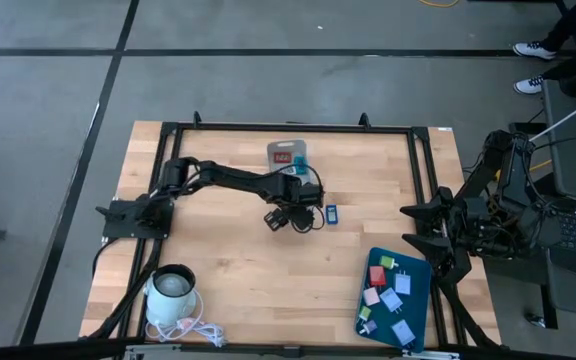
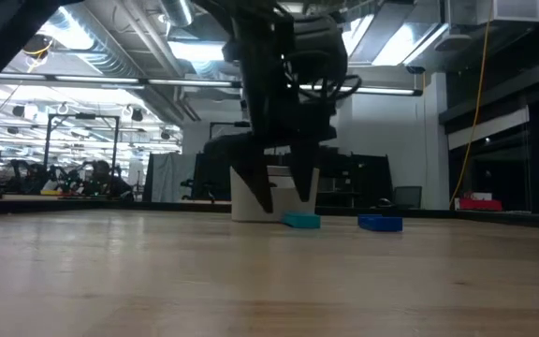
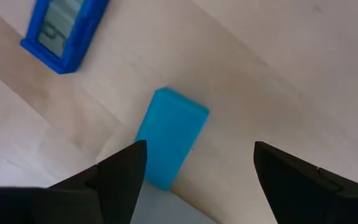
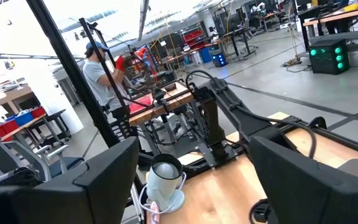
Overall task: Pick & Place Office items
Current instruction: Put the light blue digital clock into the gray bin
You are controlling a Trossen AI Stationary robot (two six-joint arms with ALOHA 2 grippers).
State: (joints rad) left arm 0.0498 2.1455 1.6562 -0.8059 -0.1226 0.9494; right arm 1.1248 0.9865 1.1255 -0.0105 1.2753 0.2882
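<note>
The counter (image 1: 228, 270) carries the work at centre frame in the high view, where the left gripper (image 1: 293, 218) hangs with fingers spread. The right gripper (image 1: 423, 225) waits at the right edge, fingers spread, well apart. The light blue piece (image 3: 169, 137) lies beside the left finger (image 3: 120, 177), off centre of the gap, long axis running diagonally; the left arm is judged nearer.

high: overhead, faced straight down, covered whole desk (image 1: 268, 290) | low: desk-top level, faced across into room, close behind left arm | left wrist: faced down, very near light blue block (image 3: 169, 137) and blue piece (image 3: 64, 31), both shared with low view | right wrist: raised, faced across desk toward room.
</note>
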